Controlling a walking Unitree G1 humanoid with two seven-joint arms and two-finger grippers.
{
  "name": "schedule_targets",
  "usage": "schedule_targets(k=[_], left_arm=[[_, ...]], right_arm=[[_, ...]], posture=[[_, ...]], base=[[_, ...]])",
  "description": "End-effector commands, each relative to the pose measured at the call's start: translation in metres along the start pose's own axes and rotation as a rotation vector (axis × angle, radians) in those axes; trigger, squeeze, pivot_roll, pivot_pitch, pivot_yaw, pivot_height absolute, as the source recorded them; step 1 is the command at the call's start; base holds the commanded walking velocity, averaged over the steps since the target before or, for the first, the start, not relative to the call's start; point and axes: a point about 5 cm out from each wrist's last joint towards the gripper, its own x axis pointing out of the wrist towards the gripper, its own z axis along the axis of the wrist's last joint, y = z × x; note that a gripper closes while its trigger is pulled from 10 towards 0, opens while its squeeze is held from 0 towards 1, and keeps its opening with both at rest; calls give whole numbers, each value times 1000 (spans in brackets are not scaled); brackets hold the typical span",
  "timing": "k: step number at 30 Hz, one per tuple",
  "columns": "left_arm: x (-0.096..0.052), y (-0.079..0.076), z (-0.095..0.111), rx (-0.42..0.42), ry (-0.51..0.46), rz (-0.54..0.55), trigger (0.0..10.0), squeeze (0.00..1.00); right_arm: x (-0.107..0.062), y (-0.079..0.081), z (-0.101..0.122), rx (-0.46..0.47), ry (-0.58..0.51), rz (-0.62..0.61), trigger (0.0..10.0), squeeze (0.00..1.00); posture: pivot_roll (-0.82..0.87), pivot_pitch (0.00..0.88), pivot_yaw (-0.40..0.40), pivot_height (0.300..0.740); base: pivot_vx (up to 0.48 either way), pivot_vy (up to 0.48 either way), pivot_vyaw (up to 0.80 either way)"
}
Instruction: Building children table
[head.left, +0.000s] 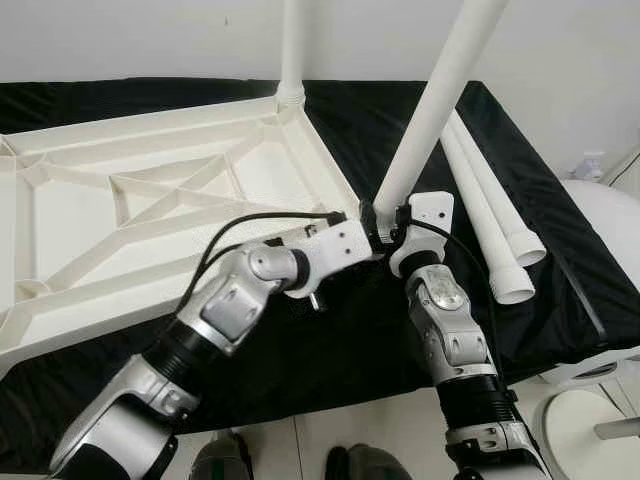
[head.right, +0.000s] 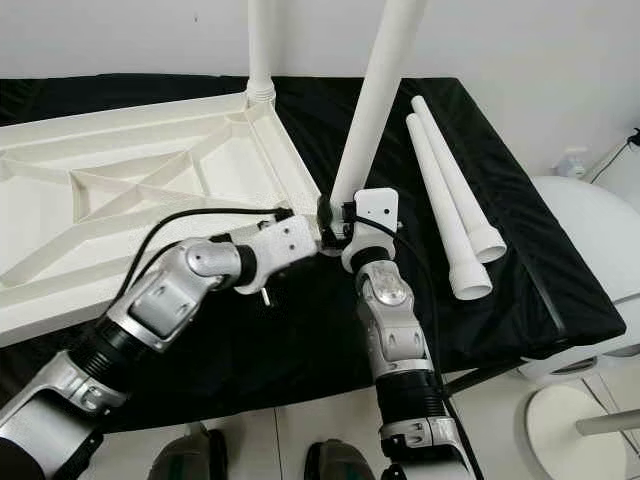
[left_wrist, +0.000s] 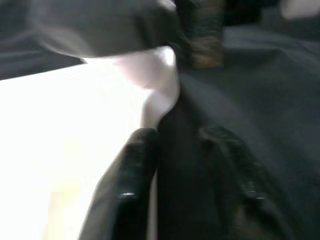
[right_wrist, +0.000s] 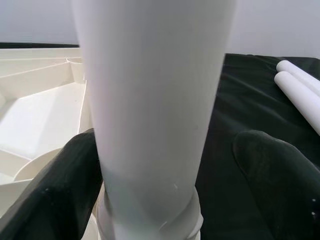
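A long white plastic leg (head.left: 440, 95) is being seated into the upturned white tabletop's (head.left: 150, 200) near corner, straddled by the unclenched right hand (right_wrist: 165, 190) while the open left hand moves by the corner; twisting home seems next.

Left wrist view blurred, overexposed. Both upright table legs (head.left: 440, 95) cut off by top edge. Leg base hidden behind right tool (head.left: 385, 222).

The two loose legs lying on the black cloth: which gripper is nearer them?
Right. The right gripper is at the tilted leg, beside the two loose legs; the left gripper is farther, at the tabletop corner.
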Motion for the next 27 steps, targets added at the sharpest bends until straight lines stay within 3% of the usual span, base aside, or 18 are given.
schedule_targets(k=[1,4,5,6,7,16,17,21,27], left_arm=[[-3,2,10,27,-40,-7,10000,1000],[-2,3,9,35,-30,4,10000,1000],[-1,4,7,44,-13,22,10000,690],[0,5,5,49,-4,29,10000,455],[1,4,4,59,4,29,10000,0],[11,-3,-15,78,94,31,10000,0],[15,-2,-26,74,151,62,10000,0],[17,2,-37,79,210,102,10000,0],[17,6,-42,58,233,131,10000,0]], right_arm=[[-1,-4,1,3,-7,1,10000,0],[-1,-5,1,2,-7,3,10000,0],[-1,-5,1,3,-4,5,10000,0],[-2,-5,0,3,-3,6,10000,0],[-2,-6,0,3,-3,7,10000,0],[-2,-10,3,4,-9,5,10000,0],[-1,-10,3,8,-11,4,10000,0],[-1,-10,4,10,-13,2,10000,0],[-1,-11,4,12,-14,-1,10000,0]], posture=[[15,73,-48,740],[14,74,-48,740],[12,75,-47,740],[10,76,-46,740],[10,76,-46,740],[4,81,-41,740],[4,82,-39,740],[3,83,-37,740],[2,84,-37,740]], base=[[0,0,0],[0,0,0],[0,0,0],[0,0,0],[0,0,0],[0,0,0],[0,0,0],[0,0,0],[0,0,0]])
